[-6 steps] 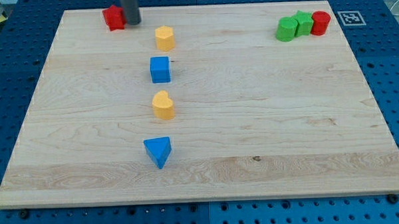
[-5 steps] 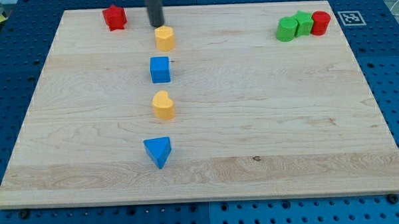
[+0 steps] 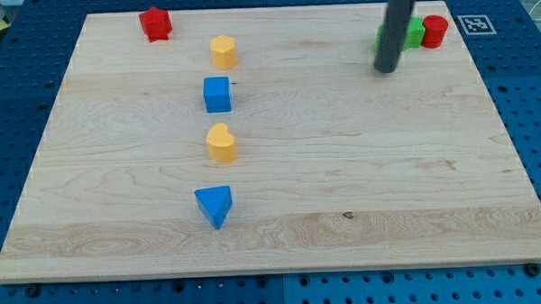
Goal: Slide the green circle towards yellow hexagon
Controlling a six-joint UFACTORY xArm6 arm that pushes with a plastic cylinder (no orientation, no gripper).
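The arm has no claw, only a rod; my tip [image 3: 387,69] sits at the far right, just in front of the green circle [image 3: 380,42], which the rod mostly hides. To send it left toward the yellow hexagon [image 3: 223,52], the tip should get round to its right side, though a second green block [image 3: 415,31] and red cylinder [image 3: 435,30] crowd there on the tabletop [image 3: 343,167]
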